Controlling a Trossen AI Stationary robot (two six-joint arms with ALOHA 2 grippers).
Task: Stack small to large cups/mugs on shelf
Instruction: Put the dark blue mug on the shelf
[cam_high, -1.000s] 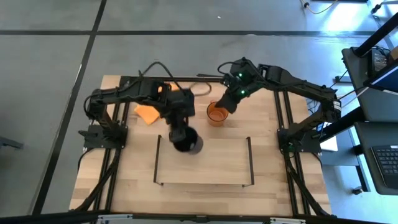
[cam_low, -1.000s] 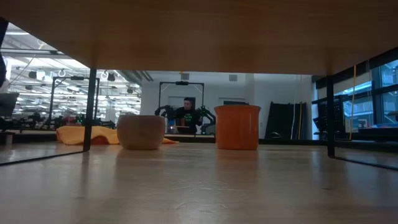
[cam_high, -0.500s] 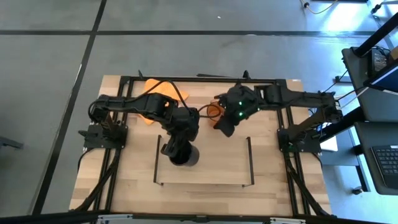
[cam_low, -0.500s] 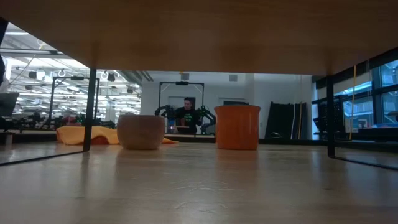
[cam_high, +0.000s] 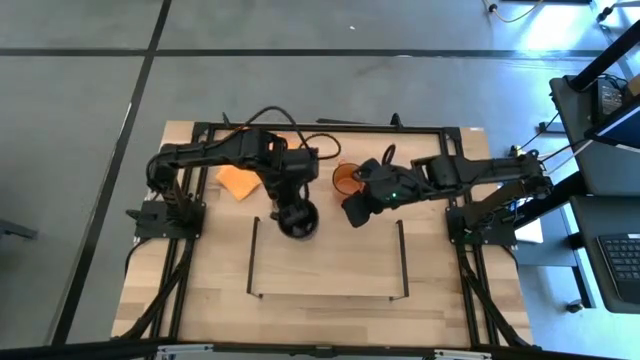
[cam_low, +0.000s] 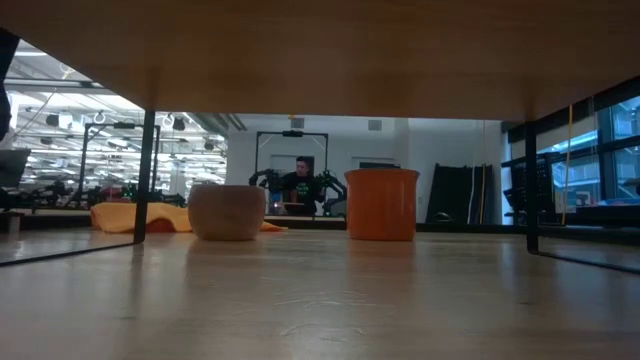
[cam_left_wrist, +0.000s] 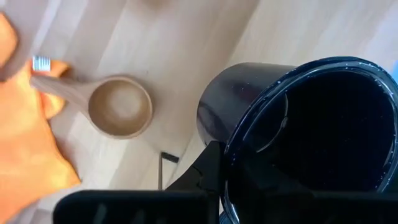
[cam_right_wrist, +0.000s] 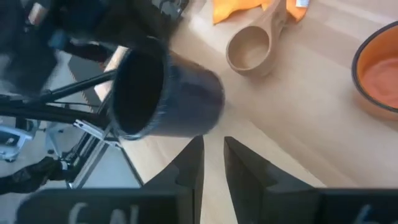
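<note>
My left gripper (cam_high: 294, 214) is shut on the black mug (cam_high: 300, 225), which hangs over the far left corner of the shelf (cam_high: 330, 265). The mug also shows in the right wrist view (cam_right_wrist: 165, 93). The small wooden cup (cam_left_wrist: 118, 107) stands on the table by its base, beside the orange cloth (cam_high: 237, 182). The orange mug (cam_high: 347, 178) stands beyond the shelf's far edge. My right gripper (cam_right_wrist: 212, 146) hovers between the orange mug and the black mug. It holds nothing, and its fingers stand a narrow gap apart. My left gripper holds the black mug by its wall at the rim (cam_left_wrist: 229, 163), coming from above and pointing steeply down. One finger (cam_left_wrist: 208, 177) lies on the outside; the other is lost in the dark inside. The mug hangs clear of the table, mouth toward the gripper.
The shelf's thin black frame (cam_high: 253, 255) stands along its left and right sides. The table's black outer frame (cam_high: 320, 127) runs along the far edge. Bare wood lies inside the shelf. A person (cam_low: 300, 185) sits far off in the room behind the table.
My right gripper has left the orange mug's far side and swung toward the near edge, rolling its wrist, and now hangs beside the black mug. My left gripper has carried the black mug toward the near edge and back, turning its wrist.
</note>
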